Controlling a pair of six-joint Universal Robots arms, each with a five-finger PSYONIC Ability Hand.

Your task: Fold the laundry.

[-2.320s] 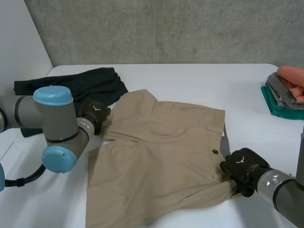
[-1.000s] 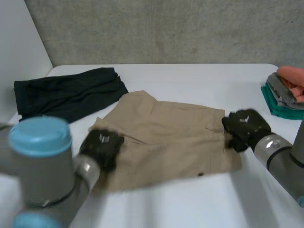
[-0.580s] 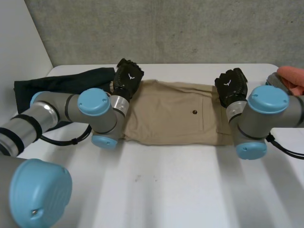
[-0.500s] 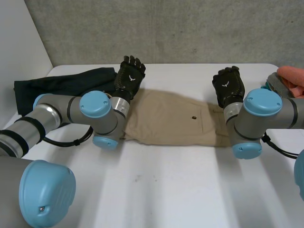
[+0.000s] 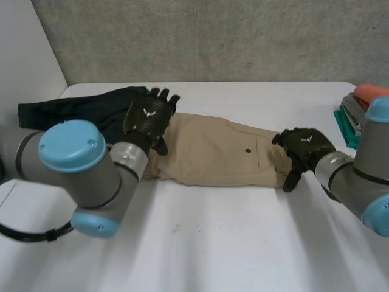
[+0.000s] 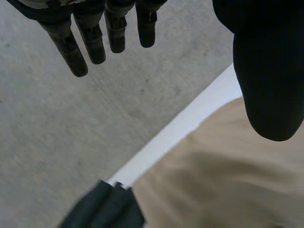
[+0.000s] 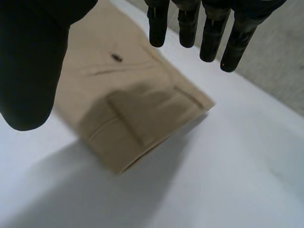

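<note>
Tan shorts (image 5: 216, 152) lie folded into a long strip across the middle of the white table (image 5: 231, 243), with a dark button (image 5: 248, 150) facing up. My left hand (image 5: 149, 118) hovers over the strip's left end, open, its fingers (image 6: 90, 42) straight and empty above the tan cloth (image 6: 228, 180). My right hand (image 5: 305, 147) is at the strip's right end, also open. In the right wrist view the shorts (image 7: 133, 109) lie below its spread fingers (image 7: 209, 28) and thumb, not touched.
A black garment (image 5: 79, 109) lies at the back left, just beyond the shorts' left end, and also appears past my left hand's fingertips (image 6: 102, 209). A stack of folded clothes (image 5: 364, 115) sits at the table's right edge. A grey wall (image 5: 213, 36) runs behind the table.
Both hands carried the shorts' near half over to the far edge, folding them in two. They then let go, opened, and drew back towards the near side.
</note>
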